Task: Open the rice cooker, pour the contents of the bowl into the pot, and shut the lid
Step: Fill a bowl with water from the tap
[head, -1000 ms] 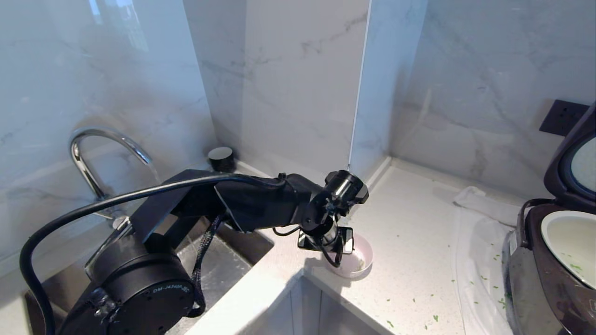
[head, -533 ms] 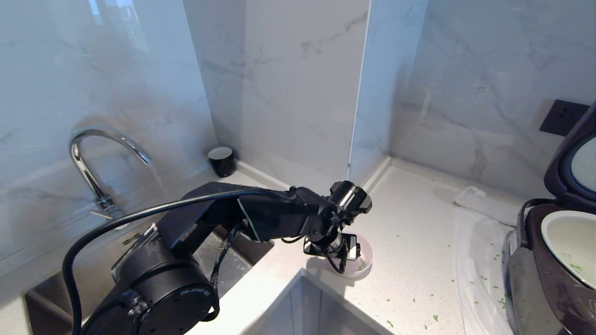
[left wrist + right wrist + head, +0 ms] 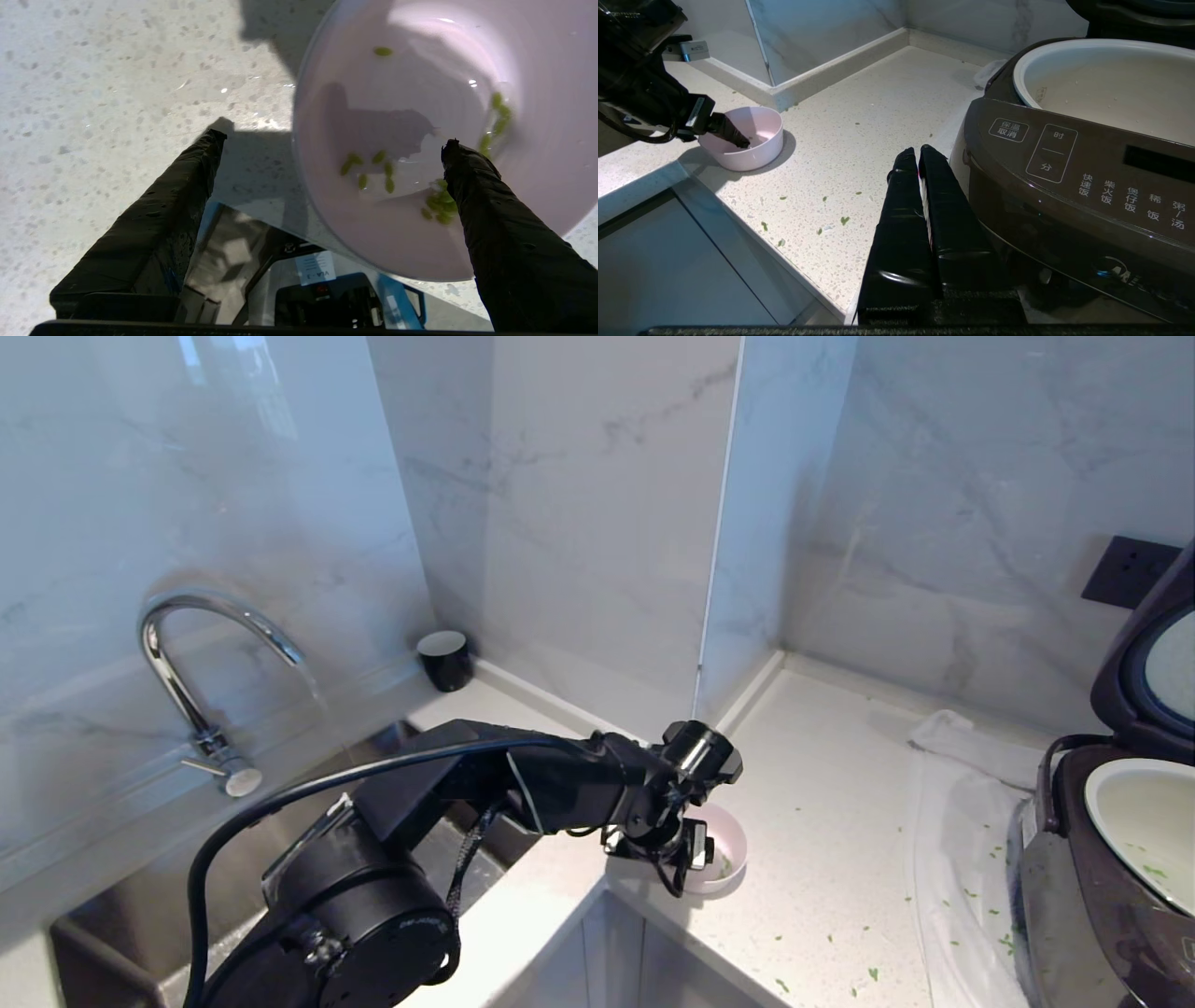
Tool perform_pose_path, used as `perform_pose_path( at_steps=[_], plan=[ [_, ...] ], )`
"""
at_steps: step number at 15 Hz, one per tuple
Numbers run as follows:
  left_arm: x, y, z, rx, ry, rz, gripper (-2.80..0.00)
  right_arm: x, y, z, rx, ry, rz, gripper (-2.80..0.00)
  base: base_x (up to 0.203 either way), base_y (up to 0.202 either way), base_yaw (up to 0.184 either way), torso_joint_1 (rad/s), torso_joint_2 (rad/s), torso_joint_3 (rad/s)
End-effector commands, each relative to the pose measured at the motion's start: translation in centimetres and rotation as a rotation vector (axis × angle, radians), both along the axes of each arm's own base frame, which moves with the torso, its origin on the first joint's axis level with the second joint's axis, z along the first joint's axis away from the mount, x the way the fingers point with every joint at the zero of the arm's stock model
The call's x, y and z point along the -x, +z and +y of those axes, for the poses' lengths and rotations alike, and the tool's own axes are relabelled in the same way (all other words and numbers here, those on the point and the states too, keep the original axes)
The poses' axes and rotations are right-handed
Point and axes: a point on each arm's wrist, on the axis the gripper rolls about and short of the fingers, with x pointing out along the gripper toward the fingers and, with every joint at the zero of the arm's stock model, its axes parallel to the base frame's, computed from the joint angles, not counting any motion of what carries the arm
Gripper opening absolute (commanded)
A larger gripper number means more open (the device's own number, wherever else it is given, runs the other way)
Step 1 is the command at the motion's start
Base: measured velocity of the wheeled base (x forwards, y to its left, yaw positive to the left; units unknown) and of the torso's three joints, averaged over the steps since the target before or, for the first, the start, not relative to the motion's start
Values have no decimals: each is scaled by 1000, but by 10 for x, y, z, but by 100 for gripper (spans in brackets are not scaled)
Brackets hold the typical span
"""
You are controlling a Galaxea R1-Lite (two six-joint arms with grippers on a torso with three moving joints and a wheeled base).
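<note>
Bright, cool daylight — hard shadows on the countertop (image 3: pixel 822 784), all views sharp.

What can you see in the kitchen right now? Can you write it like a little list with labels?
bowl: pink bowl standing upright on the white counter, a few green bits left inside
left tool: left tool open, one finger outside the bowl, the other over its inside
right tool: right tool shut, parked in front of the rice cooker
lid: lid standing open
pot: white pot with a few green bits inside
spills: green bits scattered on the counter
also: black cup, tap over the sink
</note>
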Motion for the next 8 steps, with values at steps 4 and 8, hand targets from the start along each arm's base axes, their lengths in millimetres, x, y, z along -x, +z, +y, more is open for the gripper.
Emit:
perform_pose_path(
  at_steps=[4,8],
  plan=[
    [0,-10,-1,-18,6,8,-280,0,0,0,0,1,0,-280,0,0,0,0,0,0],
    [0,-10,-1,-25,13,-1,-280,0,0,0,0,1,1,-280,0,0,0,0,0,0]
  ],
)
